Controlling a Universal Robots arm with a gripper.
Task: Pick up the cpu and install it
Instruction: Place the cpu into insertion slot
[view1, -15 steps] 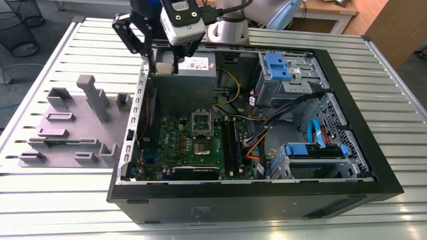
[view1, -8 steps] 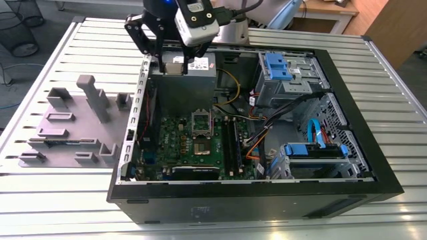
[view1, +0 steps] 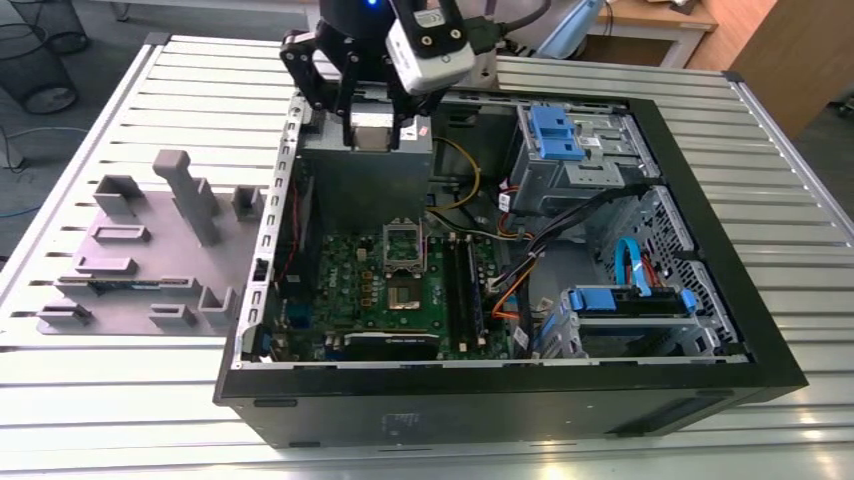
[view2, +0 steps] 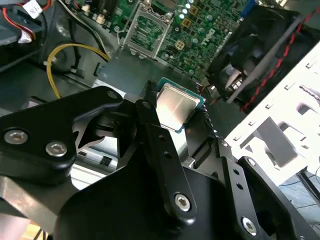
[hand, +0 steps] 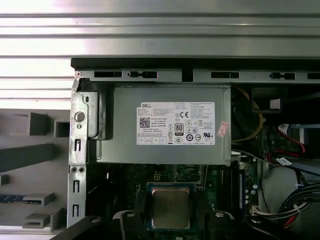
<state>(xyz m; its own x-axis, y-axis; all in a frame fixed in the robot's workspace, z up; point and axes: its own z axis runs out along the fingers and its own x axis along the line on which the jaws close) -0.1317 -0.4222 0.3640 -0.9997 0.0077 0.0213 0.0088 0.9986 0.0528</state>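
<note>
The cpu (view2: 176, 104), a small square chip with a pale metal top and a green rim, hangs between the black fingers of my gripper (view2: 178, 109), which is shut on its edges. It shows in both wrist views, cpu (hand: 171, 207) and gripper (hand: 171, 216). In the exterior view the gripper (view1: 372, 128) holds it at the far end of the open computer case, above the grey power supply (view1: 358, 185). The green motherboard (view1: 350, 285) lies nearer, with its dark socket frame (view1: 404, 243) opened up and the socket (view1: 406, 293) below it.
A grey fixture plate (view1: 140, 255) with upright blocks lies at the exterior view's left of the case. Inside the case are a yellow cable (view2: 65, 52), drive cages with blue parts (view1: 567, 135), bundled cables (view1: 527, 260) and a fan (view2: 260, 45). The case wall (view1: 274, 215) rims the board.
</note>
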